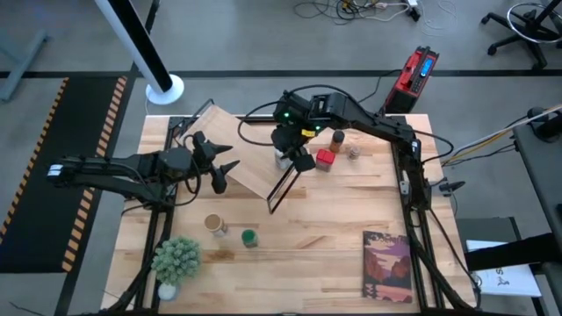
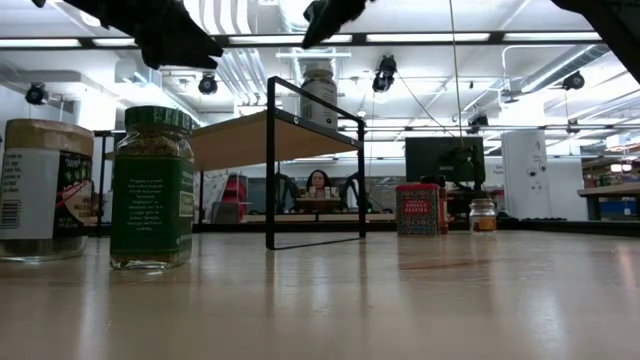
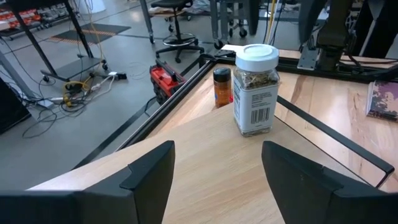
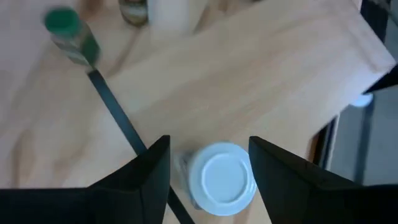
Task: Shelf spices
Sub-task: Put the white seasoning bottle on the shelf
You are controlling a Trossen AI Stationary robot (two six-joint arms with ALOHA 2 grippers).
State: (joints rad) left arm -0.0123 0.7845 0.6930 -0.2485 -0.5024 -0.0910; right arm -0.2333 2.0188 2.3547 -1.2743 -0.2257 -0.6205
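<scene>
The white-lidded jar (image 1: 280,159) (image 3: 256,87) stands upright on its base on the slanted wooden shelf (image 1: 241,145), close to the black-frame end (image 1: 279,189). My right gripper (image 1: 290,151) (image 4: 208,168) hovers open just above it, one finger at each side of the white lid (image 4: 221,177); the low view shows the gripper (image 2: 330,15) clear of the jar (image 2: 318,95). My left gripper (image 1: 215,165) (image 3: 217,180) is open over the shelf's left part, pointing at the jar. The green-lidded jar (image 1: 249,238) and the tan-topped jar (image 1: 214,225) stand on the table in front of the shelf.
The red tin (image 1: 325,160), the dark-lidded brown jar (image 1: 337,138) and the small silvery-topped jar (image 1: 354,152) stand on the table right of the shelf. A potted plant (image 1: 176,261) sits at the near left corner and a book (image 1: 387,265) at the near right.
</scene>
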